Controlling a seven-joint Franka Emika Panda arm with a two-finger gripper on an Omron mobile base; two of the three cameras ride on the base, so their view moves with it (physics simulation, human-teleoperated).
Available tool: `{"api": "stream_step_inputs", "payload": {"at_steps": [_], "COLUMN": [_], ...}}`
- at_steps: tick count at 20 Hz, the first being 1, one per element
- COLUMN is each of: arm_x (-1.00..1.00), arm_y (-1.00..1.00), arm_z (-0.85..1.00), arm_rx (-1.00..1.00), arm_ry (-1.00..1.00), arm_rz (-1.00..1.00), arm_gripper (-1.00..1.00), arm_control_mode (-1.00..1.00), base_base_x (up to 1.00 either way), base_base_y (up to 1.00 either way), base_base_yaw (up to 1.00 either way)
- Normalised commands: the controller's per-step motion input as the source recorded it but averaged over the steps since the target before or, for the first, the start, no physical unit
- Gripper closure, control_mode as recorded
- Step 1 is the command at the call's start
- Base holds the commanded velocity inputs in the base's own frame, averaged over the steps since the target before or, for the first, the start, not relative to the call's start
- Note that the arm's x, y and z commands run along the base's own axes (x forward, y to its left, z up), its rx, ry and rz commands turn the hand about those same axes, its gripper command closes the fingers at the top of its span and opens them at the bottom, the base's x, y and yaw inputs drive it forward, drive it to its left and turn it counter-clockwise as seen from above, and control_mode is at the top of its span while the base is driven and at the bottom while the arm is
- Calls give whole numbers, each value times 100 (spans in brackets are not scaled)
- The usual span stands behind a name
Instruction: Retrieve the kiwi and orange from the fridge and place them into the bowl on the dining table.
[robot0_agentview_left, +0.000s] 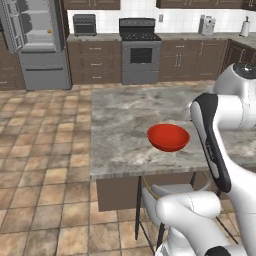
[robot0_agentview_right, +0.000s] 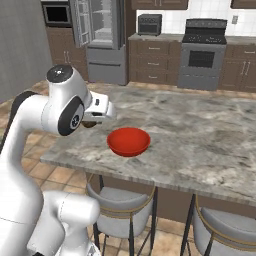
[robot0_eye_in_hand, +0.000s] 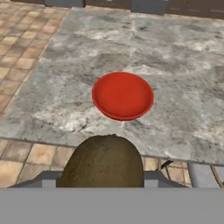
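Observation:
A brown fuzzy kiwi sits low in the hand view, and my gripper is shut on it. The kiwi hangs over the near edge of the dining table, short of the red bowl. The bowl stands empty near the table's front edge, also seen as the bowl just right of my hand. Across the room the fridge stands with its door open. The orange is a small dot on one of its shelves.
Grey stools are tucked under the table's near edge below my hand. A stove and brown cabinets line the far wall. Tiled floor lies between the table and the fridge.

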Motion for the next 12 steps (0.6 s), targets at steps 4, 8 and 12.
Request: {"api": "stream_step_inputs", "payload": {"at_steps": [4, 8, 12], "arm_x": [43, 38, 40], "arm_y": [0, 0, -1], "arm_z": [-44, -31, -32], "arm_rx": [0, 0, 0], "arm_ry": [0, 1, 0], "arm_rz": [0, 0, 0], "arm_gripper": [100, 100, 100], "arm_control_mode": [-100, -100, -100], "base_base_x": [0, 0, 0], "base_base_y": [0, 0, 0], "base_base_yaw": [0, 0, 0]}}
